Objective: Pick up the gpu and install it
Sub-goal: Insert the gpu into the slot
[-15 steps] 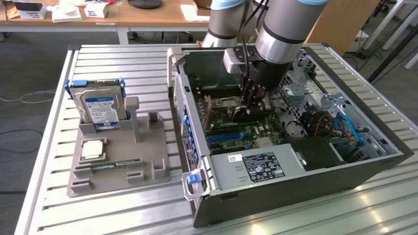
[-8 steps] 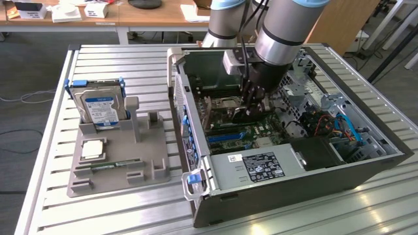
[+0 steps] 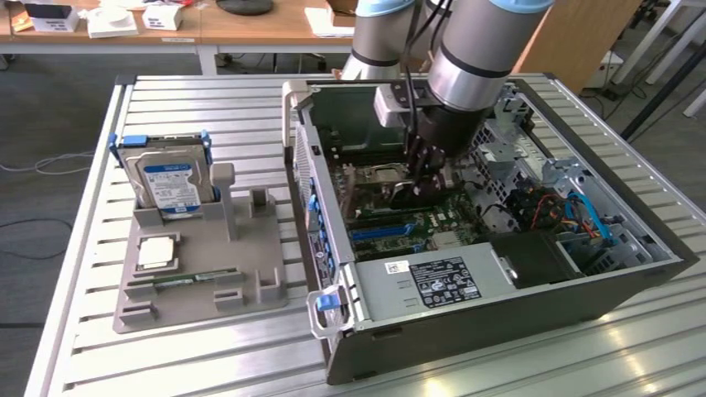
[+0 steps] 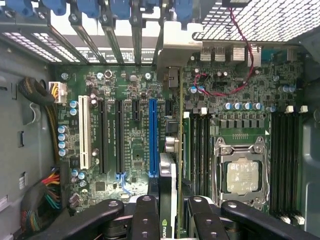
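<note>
A: What sits around the computer case (image 3: 574, 248)?

B: Beside it on the slatted worktop (image 3: 198, 107) stands a grey holder tray (image 3: 198, 281) with a hard drive (image 3: 168, 184) upright in it and a memory stick (image 3: 182, 279) lying flat. Inside the case, a power supply (image 3: 436, 285) lies near the motherboard (image 4: 130, 100).

A: And the gripper?

B: The gripper (image 4: 167, 210) is down inside the case, its fingers (image 4: 145, 217) pinching the gpu (image 4: 169, 195) edge-on between them.

A: Where is the card against the board?

B: It hangs above the motherboard, close beside the blue slot (image 4: 153, 137), between that slot and the memory slots (image 4: 197, 145). The processor socket (image 4: 242, 175) lies beyond those.
</note>
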